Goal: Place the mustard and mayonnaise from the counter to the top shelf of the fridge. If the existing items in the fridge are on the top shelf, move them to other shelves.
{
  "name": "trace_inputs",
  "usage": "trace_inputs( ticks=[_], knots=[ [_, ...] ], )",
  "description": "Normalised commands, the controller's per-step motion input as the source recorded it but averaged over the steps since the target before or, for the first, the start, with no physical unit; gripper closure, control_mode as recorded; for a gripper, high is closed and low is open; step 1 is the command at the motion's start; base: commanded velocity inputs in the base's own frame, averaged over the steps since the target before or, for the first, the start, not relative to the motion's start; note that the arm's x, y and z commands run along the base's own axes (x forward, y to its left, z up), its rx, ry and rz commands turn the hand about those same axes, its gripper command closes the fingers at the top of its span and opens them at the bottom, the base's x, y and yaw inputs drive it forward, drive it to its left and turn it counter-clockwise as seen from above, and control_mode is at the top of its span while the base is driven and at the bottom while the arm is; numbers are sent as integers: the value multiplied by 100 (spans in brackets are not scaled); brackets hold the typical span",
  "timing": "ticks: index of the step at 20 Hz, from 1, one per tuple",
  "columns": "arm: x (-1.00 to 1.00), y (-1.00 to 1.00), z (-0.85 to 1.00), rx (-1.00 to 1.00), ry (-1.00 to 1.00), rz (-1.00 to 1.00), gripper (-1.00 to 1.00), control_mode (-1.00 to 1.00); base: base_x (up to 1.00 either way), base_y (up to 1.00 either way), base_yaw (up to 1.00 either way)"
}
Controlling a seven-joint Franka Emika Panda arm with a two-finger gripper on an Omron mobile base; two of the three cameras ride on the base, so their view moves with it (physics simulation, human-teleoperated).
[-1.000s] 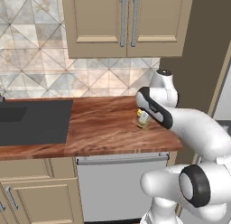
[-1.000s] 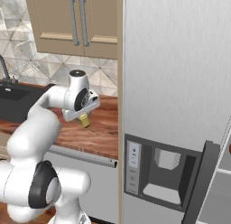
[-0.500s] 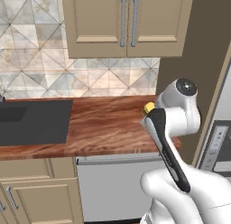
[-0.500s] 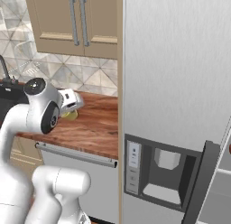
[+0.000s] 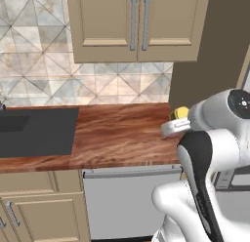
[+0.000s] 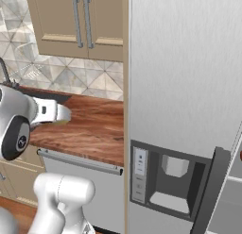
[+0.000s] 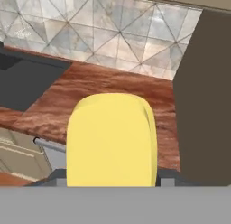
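Mustard sits clamped between the fingers, which stand partly open around its yellow body and, it seems, carry it clear above the wood surface, near the open fridge.

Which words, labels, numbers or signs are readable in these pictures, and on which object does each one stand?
No text can be read anywhere.
The mustard, held by the gripper: plain yellow, no lettering visible.
The dispenser panel on the fridge: small marks, too blurred to read.
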Motion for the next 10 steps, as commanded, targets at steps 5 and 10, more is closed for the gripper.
trace_inputs(
  ticks=[5, 10],
  knots=[
    [-72, 0, 62, 36, 21, -23, 100, -100, 0, 0, 0],
    [-28, -1, 32, 13, 24, -12, 100, -100, 0, 0, 0]
  ],
)
